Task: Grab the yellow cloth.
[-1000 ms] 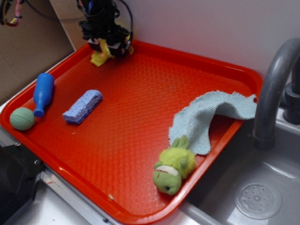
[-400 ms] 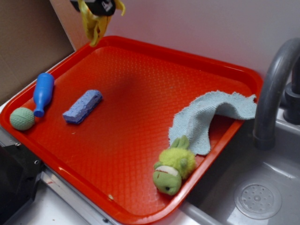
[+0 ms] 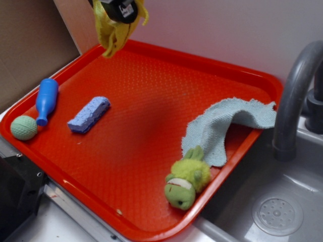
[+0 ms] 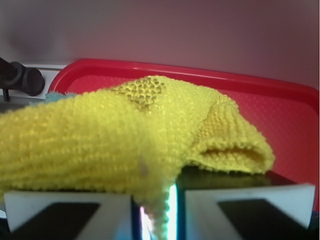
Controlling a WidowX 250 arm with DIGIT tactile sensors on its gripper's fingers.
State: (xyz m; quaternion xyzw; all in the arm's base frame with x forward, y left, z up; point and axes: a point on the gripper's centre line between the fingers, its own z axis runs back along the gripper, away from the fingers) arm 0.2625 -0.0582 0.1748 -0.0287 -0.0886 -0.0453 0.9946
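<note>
The yellow cloth [image 3: 114, 34] hangs in wrinkly folds from my gripper [image 3: 120, 9], which is shut on it high above the far left corner of the red tray [image 3: 262, 80]. In the wrist view the yellow cloth [image 4: 125, 135] fills about a third of the frame, draped over the jaws. A narrow fold of it is pinched between the two nearly closed fingers, at my gripper's [image 4: 159, 210] middle. The cloth's lower tip dangles clear of the tray.
On the tray lie a blue sponge [image 3: 89, 114], a blue bowling pin [image 3: 46, 99], a green ball [image 3: 23, 127], a pale blue-grey knitted cloth [image 3: 222, 126] and a green plush frog [image 3: 186, 179]. A grey faucet [image 3: 295, 91] and sink [image 3: 277, 214] stand at the right.
My gripper has risen from the tray's far left corner with the yellow cloth in it, then shifted slightly right and toward the front. The cloth hangs lower and fuller than before.
</note>
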